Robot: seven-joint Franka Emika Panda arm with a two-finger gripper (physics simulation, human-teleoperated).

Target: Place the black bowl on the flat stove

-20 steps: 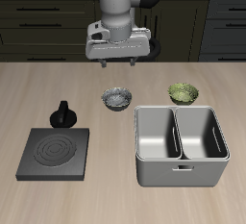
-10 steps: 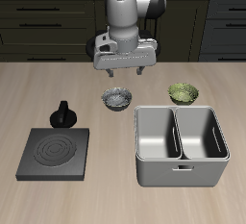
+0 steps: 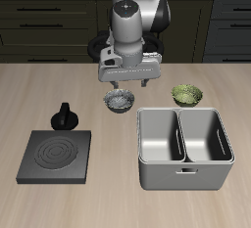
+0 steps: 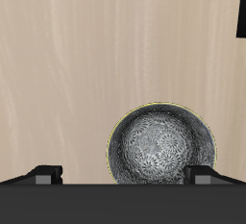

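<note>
The black bowl point(image 3: 120, 100), small and dark with a speckled grey-white inside, sits on the table behind the grey bin. My gripper point(image 3: 128, 81) hangs just above it, open and empty, with its fingers spread apart. In the wrist view the bowl point(image 4: 160, 143) lies below, between the two fingertips point(image 4: 43, 173), nearer one of them, and the gripper point(image 4: 123, 176) holds nothing. The flat stove point(image 3: 57, 154), a black slab with ring marks and a black knob point(image 3: 65, 116) at its back edge, lies near the table's front; one black corner of it shows in the wrist view point(image 4: 241, 7).
A grey two-compartment metal bin point(image 3: 183, 148) stands beside the stove, toward the table's front. A green patterned bowl point(image 3: 187, 95) sits behind the bin, beside the black bowl. Dark cabinets run along the back.
My gripper has come down and forward toward the black bowl and now hangs close above it. The bowl, stove and bin have not moved.
</note>
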